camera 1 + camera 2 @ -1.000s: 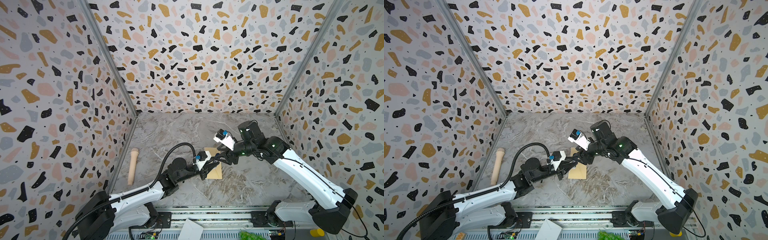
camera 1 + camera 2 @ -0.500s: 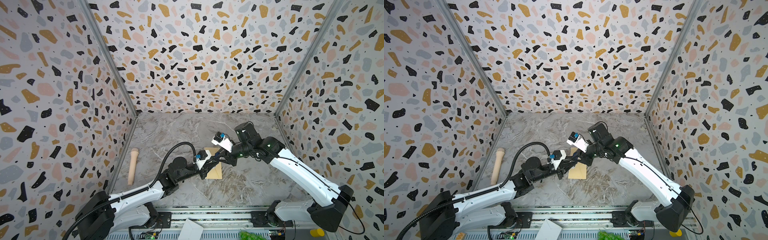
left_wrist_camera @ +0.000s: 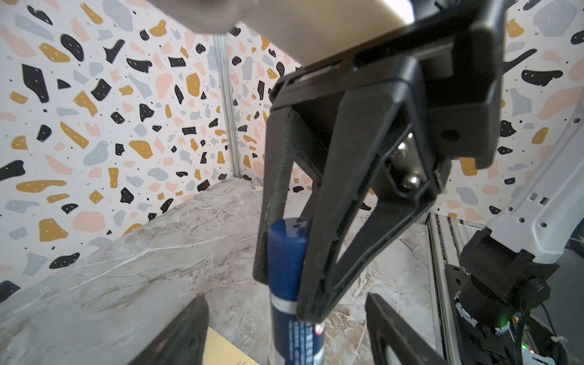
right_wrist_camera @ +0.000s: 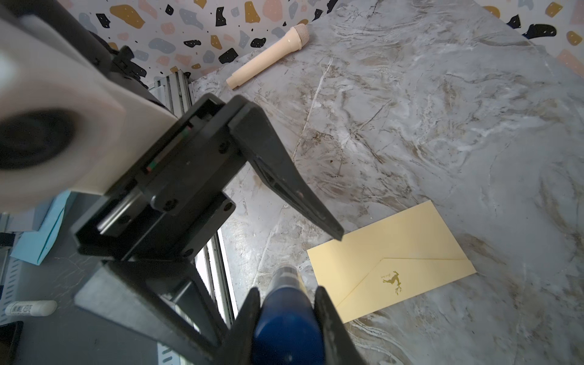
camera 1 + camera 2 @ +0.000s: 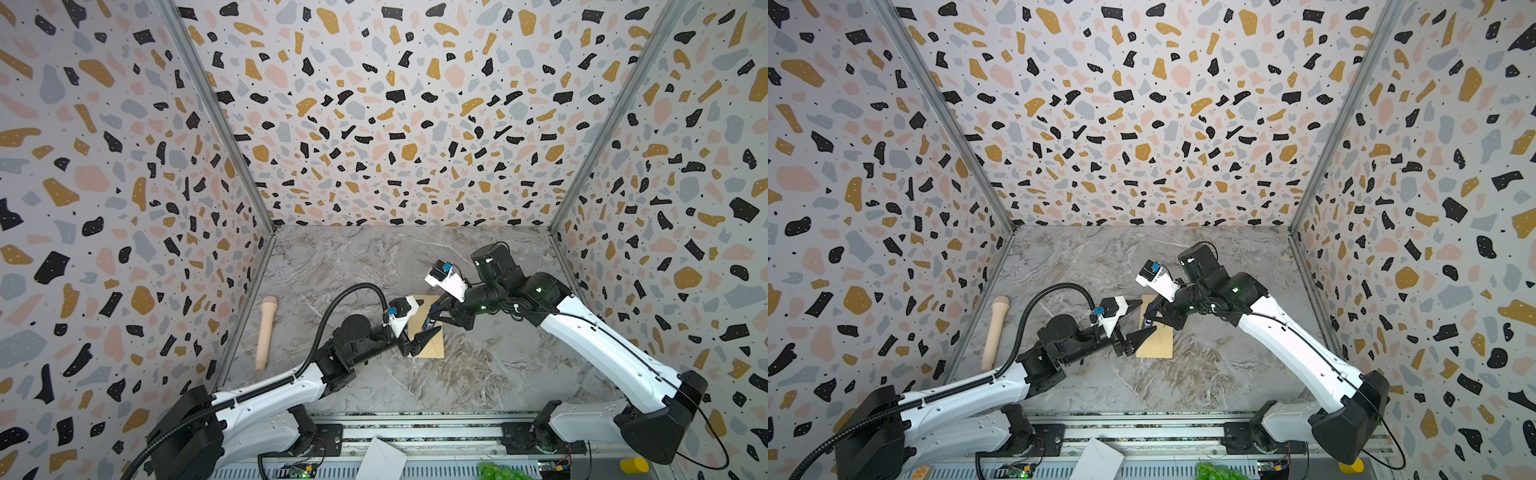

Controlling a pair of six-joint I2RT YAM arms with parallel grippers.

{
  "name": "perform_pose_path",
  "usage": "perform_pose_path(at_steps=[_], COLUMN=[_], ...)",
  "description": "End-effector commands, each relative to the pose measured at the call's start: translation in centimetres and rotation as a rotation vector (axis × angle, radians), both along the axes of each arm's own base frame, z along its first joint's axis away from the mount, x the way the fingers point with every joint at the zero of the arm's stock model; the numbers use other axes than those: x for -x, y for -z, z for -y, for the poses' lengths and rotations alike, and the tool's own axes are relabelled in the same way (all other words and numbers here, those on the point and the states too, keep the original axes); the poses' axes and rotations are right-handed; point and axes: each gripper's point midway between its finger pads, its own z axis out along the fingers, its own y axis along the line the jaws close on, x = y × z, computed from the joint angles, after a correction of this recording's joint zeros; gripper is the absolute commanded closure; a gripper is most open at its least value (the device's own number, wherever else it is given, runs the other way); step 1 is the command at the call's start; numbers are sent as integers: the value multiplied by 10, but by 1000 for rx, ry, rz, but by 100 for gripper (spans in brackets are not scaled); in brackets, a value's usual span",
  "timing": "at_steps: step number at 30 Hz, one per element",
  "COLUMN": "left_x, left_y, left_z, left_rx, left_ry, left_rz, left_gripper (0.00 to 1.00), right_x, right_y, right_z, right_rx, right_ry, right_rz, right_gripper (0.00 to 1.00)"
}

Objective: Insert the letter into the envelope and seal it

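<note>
**A:** Where was the envelope (image 4: 410,246)?

**B:** It lay flat at the middle of the counter (image 5: 374,257), flap side up. At the flap tip was a gold leaping deer (image 4: 392,279) with tiny script beside it, too small to read.

**A:** And around it?

**B:** High above it, the right end effector (image 4: 287,290) pinched a blue glue stick (image 3: 286,252). Its label carried white print, too blurred to read. The left end effector (image 3: 284,338) stood spread, one finger on either side of the stick and clear of it.

**A:** Farther out?

**B:** A beige microphone (image 5: 264,332) lay by the left wall.
</note>
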Motion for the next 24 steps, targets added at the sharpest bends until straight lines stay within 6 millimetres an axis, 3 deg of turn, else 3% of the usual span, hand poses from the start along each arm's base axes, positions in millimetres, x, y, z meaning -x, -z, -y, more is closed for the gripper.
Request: perform_pose_path(at_steps=[1, 9, 24], left_x=[1, 2, -1], left_y=[-15, -2, 9], left_z=[-2, 5, 8], left_rx=[62, 20, -22], left_ry=[0, 29, 26], left_rz=[30, 6, -5], left_gripper=[24, 36, 78], right_x=[9, 13, 16], right_y=[-31, -37, -42], right_z=[2, 0, -6], right_rx=[-72, -96, -109], right_ry=[-21, -33, -50], right_rz=[33, 30, 31], right_gripper=[100, 100, 100])
